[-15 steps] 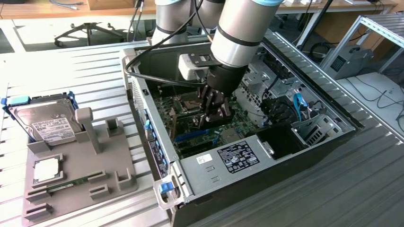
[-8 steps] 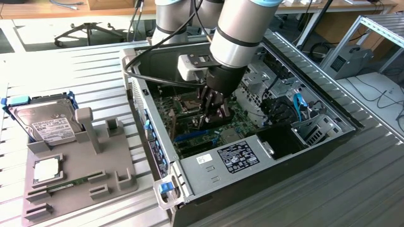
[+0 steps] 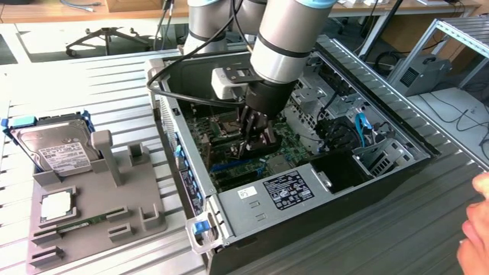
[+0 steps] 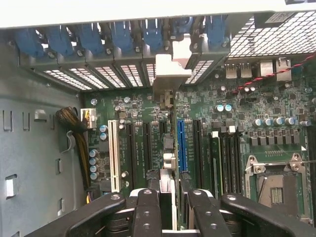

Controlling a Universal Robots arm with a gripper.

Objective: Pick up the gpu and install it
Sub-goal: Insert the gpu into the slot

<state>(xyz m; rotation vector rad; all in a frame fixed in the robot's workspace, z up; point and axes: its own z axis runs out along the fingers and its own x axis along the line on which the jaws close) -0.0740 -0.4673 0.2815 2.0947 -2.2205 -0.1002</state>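
End effector (image 3: 258,140) clamping upright gpu (image 4: 166,148), above motherboard (image 4: 237,123)

Lab: robot arm (image 3: 283,40), open PC case (image 3: 306,183)

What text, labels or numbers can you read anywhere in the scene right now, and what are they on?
None can be read.
White label on the hard drive: print too small.
Black-and-white sticker on the power supply: print blurred.
Small white tag beside it: unreadable marks.
Motherboard silkscreen: too small.
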